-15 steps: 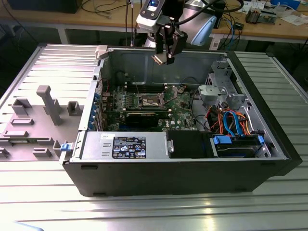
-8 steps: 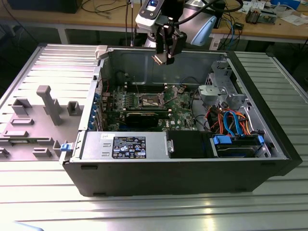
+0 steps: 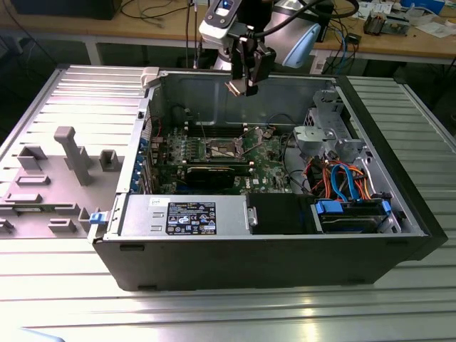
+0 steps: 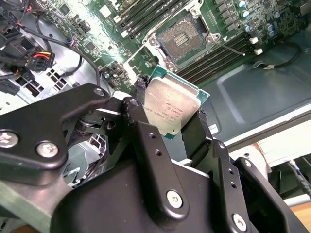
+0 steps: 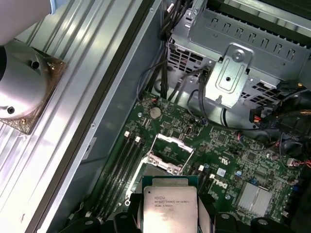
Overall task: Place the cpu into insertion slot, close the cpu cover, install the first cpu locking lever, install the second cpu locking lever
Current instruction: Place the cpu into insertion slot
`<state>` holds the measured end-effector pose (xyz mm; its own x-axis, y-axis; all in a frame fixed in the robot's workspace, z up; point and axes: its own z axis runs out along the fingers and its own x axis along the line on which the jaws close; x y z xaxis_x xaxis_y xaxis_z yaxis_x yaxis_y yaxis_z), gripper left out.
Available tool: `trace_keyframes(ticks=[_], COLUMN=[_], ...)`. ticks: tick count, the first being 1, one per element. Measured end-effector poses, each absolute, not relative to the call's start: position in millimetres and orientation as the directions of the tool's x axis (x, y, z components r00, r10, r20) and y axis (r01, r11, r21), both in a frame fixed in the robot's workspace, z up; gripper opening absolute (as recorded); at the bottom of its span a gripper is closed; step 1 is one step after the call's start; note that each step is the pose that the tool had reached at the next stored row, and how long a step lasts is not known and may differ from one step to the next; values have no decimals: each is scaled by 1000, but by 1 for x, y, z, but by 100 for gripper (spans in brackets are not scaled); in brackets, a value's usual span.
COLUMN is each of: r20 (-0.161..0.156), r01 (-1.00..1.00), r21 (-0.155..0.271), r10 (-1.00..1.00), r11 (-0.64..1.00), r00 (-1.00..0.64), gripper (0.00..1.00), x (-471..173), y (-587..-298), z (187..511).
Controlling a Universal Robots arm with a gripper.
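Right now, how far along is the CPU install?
Done: the gripper has the cpu clamped by its edges. In hand: it hangs above the motherboard, short of the insertion slot, which sits open and empty. Left: seating it, closing the cpu cover, locking.

One cpu point(image 4: 172, 107), one insertion slot point(image 4: 182, 38), one motherboard point(image 5: 228, 160), one computer case point(image 3: 271, 263) and one end effector point(image 3: 246, 84).

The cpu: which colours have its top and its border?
The cpu has a dull silver-grey top and a green border; clearest in the second wrist view.
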<state>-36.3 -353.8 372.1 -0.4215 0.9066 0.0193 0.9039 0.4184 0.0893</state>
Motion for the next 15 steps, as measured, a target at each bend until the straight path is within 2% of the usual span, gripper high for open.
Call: trace_keyframes(ticks=[15], r20=[20], r01=[937], r21=[89], r10=[940], r11=[337], r00=[-340], gripper=[55], x=[-36], y=[-354], z=[371])
